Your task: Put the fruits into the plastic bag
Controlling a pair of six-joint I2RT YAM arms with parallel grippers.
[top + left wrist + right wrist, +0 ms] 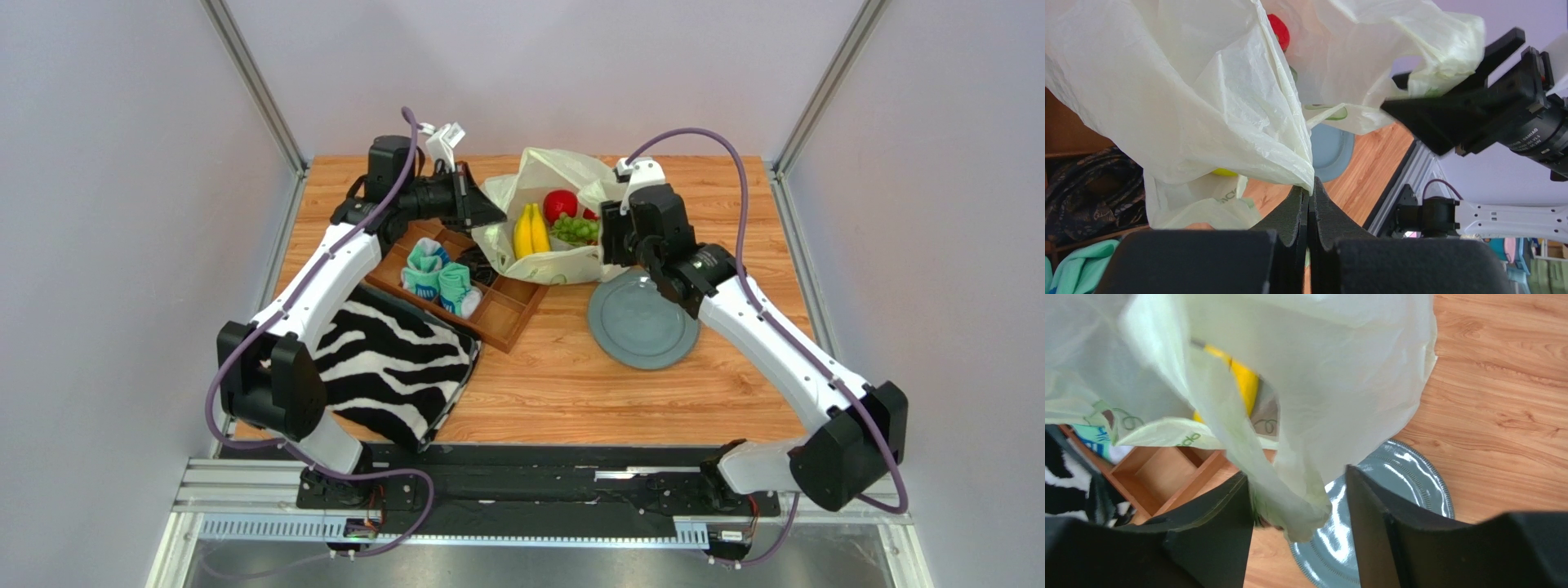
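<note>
Pinched plastic bag (540,178) in left pincer (1309,193) by far edge of table (577,392) — straddled its fold with right pincer (1295,478), jaws apart.

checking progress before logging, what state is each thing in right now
plastic bag: held up, mouth open
left gripper: shut on plastic bag's edge
right gripper: open, bag fold between jaws
bananas: in bag
red fruit: in bag
grapes: in bag
plate: bare
tray: holds socks
</note>
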